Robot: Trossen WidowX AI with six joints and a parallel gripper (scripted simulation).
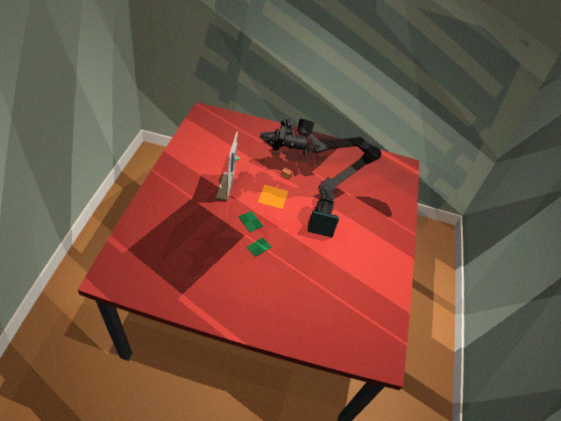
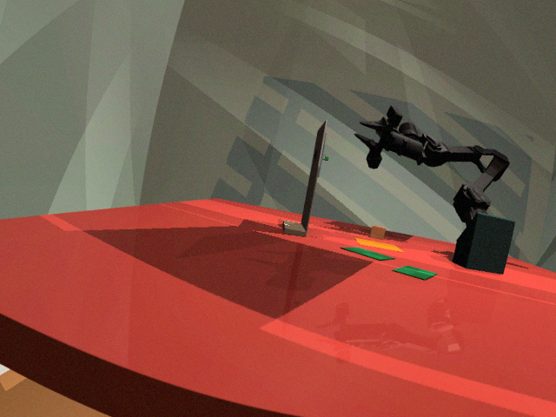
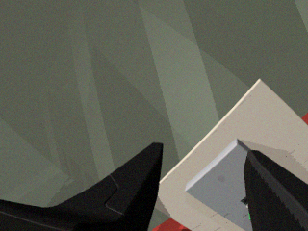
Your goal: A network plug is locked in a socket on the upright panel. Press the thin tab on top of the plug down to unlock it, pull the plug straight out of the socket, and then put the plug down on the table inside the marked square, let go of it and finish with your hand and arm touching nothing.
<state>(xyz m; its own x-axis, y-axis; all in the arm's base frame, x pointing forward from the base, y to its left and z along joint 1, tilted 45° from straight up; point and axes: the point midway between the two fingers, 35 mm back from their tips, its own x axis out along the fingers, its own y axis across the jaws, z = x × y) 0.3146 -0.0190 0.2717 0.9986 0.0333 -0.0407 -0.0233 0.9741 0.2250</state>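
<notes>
The upright panel [image 1: 230, 186] [image 2: 311, 188] [image 3: 255, 111] bears a grey socket plate [image 3: 214, 185]. A small green part [image 1: 237, 158] [image 2: 326, 158] [image 3: 250, 218], seemingly on the plug, sticks out from the plate; in the wrist view a finger mostly hides it, and the tab cannot be made out. My gripper [image 1: 261, 136] [image 2: 358, 129] [image 3: 204, 157] is partly open and empty, in the air on the panel's socket side, apart from the panel and plug. An orange square [image 1: 273, 196] [image 2: 378, 245] lies flat on the table, between the panel and the arm's base.
Two green patches [image 1: 250, 221] [image 2: 367, 253] lie flat near the orange square. A small orange block [image 1: 286, 173] [image 2: 378, 231] stands behind the square, below the arm. The arm's dark base [image 1: 323, 224] [image 2: 489, 244] is to the right. The panel's foot [image 1: 222, 193] [image 2: 294, 228] extends behind it.
</notes>
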